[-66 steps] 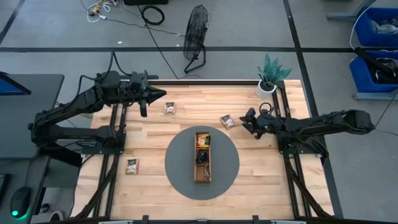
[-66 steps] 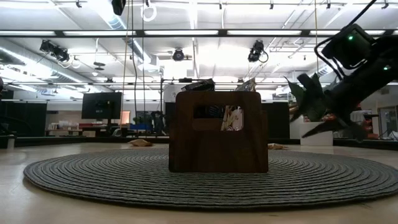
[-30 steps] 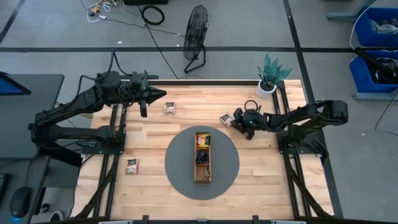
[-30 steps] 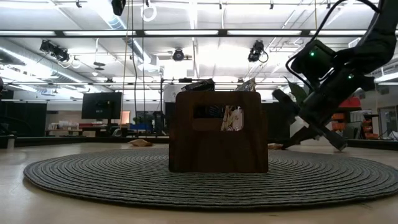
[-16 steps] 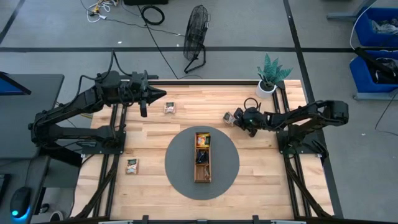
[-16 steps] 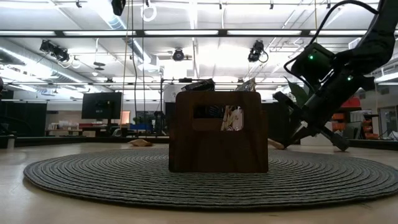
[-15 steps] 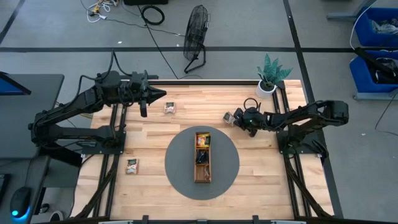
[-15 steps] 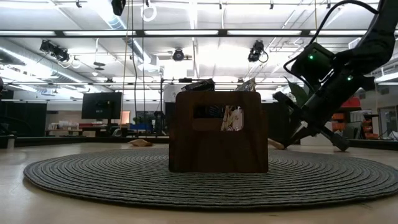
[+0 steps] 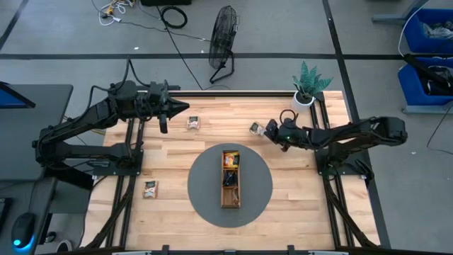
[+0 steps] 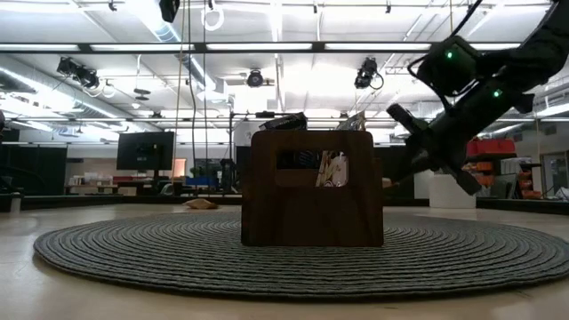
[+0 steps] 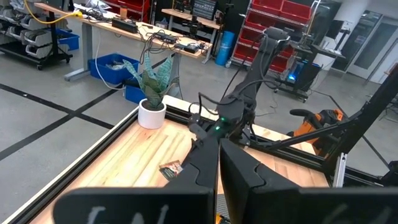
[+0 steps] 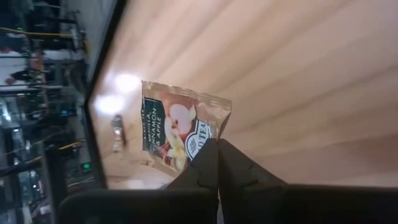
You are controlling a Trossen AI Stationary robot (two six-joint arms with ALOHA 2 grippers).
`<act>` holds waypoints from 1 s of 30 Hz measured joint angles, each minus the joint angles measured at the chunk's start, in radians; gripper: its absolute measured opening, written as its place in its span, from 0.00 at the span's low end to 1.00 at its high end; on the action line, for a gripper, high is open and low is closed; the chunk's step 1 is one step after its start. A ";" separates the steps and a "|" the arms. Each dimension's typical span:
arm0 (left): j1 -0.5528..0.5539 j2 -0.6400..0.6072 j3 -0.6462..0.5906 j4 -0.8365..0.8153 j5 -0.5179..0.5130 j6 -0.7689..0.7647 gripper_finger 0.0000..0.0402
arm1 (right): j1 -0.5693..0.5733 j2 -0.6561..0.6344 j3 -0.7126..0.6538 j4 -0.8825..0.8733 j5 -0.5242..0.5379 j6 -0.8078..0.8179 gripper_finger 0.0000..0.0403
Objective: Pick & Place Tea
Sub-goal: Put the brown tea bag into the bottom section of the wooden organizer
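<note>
Tea sachet (image 12: pixel 180 134) pinched in right tool (image 9: pixel 270 129), lifted.
Tray (image 9: pixel 231 178) partly filled; two sachets (image 9: pixel 193 122) remain on surface (image 9: pixel 170 163); left tool (image 9: pixel 183 107) closed, idle.

The tan tea sachet (image 12: pixel 181 127) bears what looks like a red-and-white apple print.

The tea sachet (image 12: pixel 180 134) reads "cinnamon apple".

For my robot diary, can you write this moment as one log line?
right gripper: shut on tea sachet, lifted off table | left gripper: shut, waiting | tray: on mat
</note>
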 joint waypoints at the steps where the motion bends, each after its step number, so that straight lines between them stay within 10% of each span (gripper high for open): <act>1: 0.000 0.000 0.000 0.000 0.000 0.000 0.04 | 0.005 -0.010 0.002 0.000 0.011 -0.008 0.00; 30: 0.000 0.001 0.000 0.015 -0.103 -0.234 0.16 | 0.070 -0.085 0.481 -0.089 0.133 -0.606 0.00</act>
